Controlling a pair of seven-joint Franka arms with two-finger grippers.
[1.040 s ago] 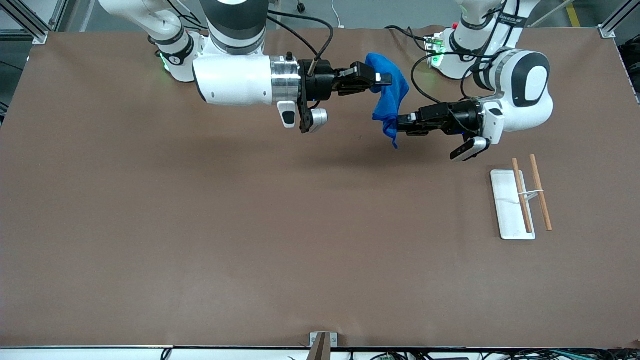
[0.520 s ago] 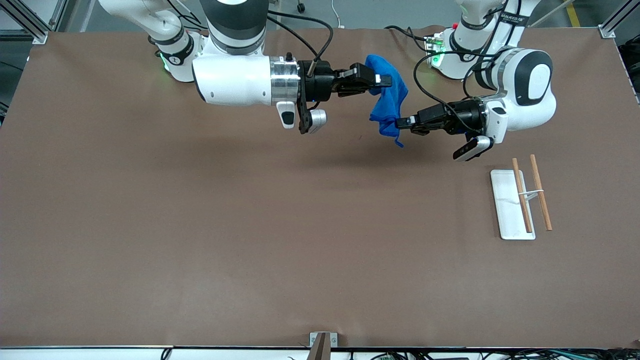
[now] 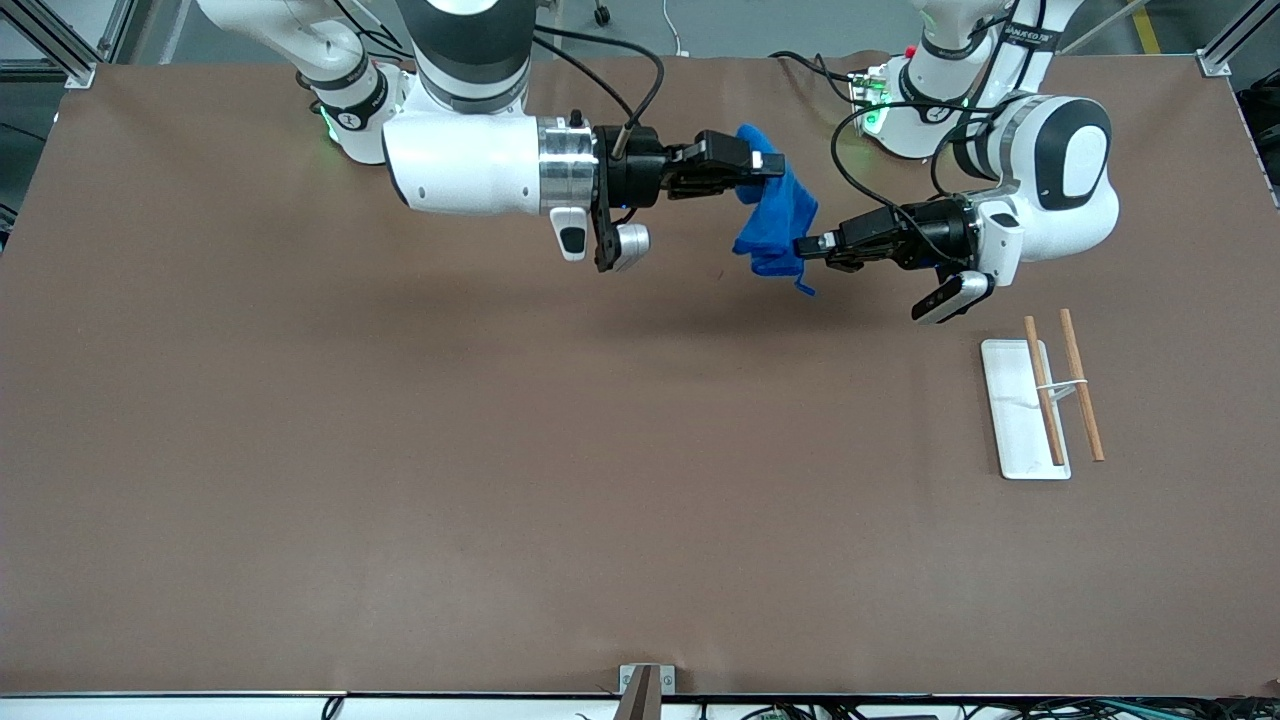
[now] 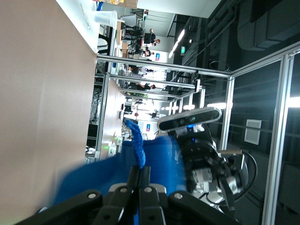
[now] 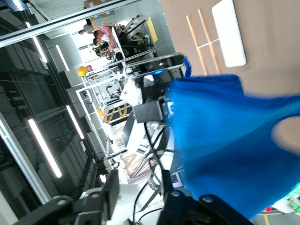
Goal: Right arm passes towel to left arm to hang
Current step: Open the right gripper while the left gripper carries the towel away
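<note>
The bright blue towel (image 3: 775, 215) hangs in the air between the two grippers, above the table near the robots' bases. My left gripper (image 3: 803, 246) is shut on the towel's lower hem; in the left wrist view the fingers (image 4: 139, 169) pinch a blue edge, with the towel (image 4: 108, 173) spread past them. My right gripper (image 3: 765, 165) is at the towel's upper part. In the right wrist view its fingers (image 5: 138, 176) stand wide apart, with nothing between them, and the towel (image 5: 225, 140) lies against one finger.
A white rectangular base (image 3: 1015, 420) with two wooden rods (image 3: 1082, 398) stands on the table toward the left arm's end, nearer the front camera than the grippers. It also shows in the right wrist view (image 5: 228, 33). Brown table surface lies all around.
The left gripper has closed on the towel's lower hem. The towel has bunched shorter and sagged lower at the right gripper.
</note>
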